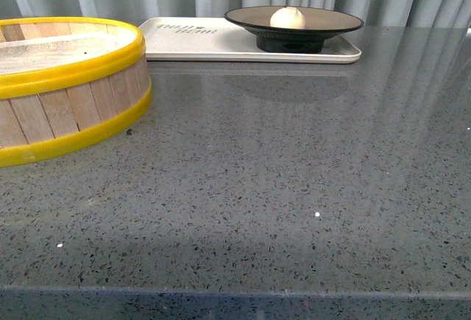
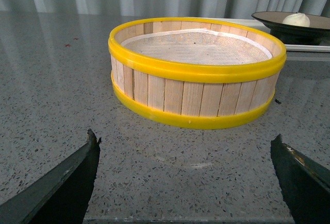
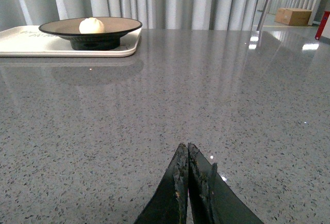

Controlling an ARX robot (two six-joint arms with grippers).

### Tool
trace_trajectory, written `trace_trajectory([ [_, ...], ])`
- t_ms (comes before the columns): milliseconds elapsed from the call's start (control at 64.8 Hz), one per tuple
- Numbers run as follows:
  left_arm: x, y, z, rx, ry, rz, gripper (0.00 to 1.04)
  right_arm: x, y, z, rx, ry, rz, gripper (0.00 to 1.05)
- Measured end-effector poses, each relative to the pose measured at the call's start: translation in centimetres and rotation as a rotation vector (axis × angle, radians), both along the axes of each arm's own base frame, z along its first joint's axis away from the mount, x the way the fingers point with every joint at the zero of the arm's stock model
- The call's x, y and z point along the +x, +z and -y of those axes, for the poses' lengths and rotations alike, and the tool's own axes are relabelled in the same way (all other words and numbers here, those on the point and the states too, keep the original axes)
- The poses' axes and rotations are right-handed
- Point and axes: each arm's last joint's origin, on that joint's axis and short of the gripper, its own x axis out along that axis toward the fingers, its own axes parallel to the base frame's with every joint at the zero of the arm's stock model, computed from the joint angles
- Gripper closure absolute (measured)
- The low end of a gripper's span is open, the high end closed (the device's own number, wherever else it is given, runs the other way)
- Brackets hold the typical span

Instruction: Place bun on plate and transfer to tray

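Bun (image 1: 288, 18) sits in the plate (image 1: 331, 20), plate on the tray (image 1: 191, 42), w/ steamer basket (image 1: 66, 84) just beside tray on the tabletop (image 1: 294, 173). Left gripper (image 2: 185, 183) jaws spread wide, holding nothing; right gripper (image 3: 188, 154) jaws pressed together, empty, well apart from tray.

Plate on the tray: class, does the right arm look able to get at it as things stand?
Probably yes: bare counter lies between the right gripper and the plate on the tray; its jaws, now shut, must open first.
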Motion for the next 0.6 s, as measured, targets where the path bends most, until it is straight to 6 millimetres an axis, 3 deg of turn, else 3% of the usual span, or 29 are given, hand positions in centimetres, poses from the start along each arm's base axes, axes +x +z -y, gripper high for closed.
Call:
trace_trajectory([
  [541, 0.0, 0.0, 0.0, 0.000, 0.000, 0.000, 0.07, -1.3, -0.3, 0.0, 0.000, 0.002, -0.006, 1.03],
  [602, 0.0, 0.0, 0.0, 0.000, 0.000, 0.000, 0.07, -1.3, -0.3, 0.0, -0.001, 0.002, -0.006, 0.94],
])
